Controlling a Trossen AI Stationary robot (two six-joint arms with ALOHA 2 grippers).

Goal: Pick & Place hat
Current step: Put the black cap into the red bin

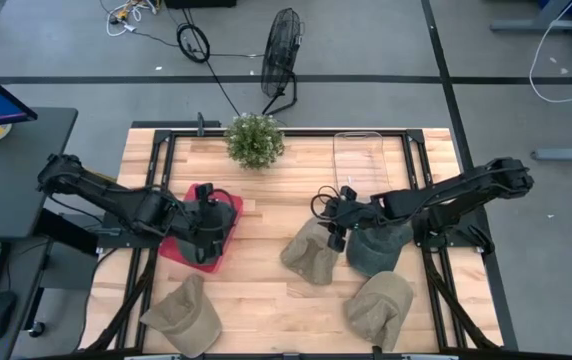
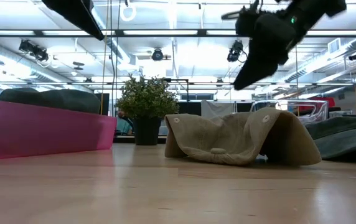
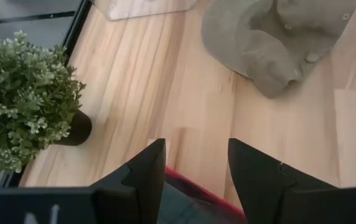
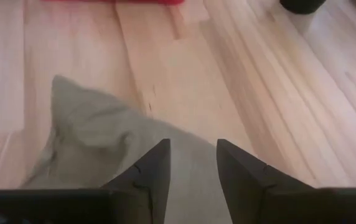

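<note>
A khaki hat (image 1: 311, 252) (image 2: 240, 140) lies crumpled on the wooden table near its middle. My right gripper (image 1: 328, 225) (image 4: 192, 146) hangs open just above this hat's far part, clear of it in the low view (image 2: 259, 43). My left gripper (image 1: 216, 210) (image 3: 193, 146) is open above the red tray (image 1: 171, 245) (image 2: 41, 127), in which a dark hat (image 2: 47, 99) (image 3: 184, 208) rests. In the high view the left arm mostly hides that dark hat.
A dark green hat (image 1: 378, 250) lies right beside the khaki one, under the right arm. Two more khaki hats (image 1: 181, 312) (image 1: 378, 305) sit near the table's near edge. A potted plant (image 1: 254, 138) and a clear container (image 1: 359, 160) stand at the far edge.
</note>
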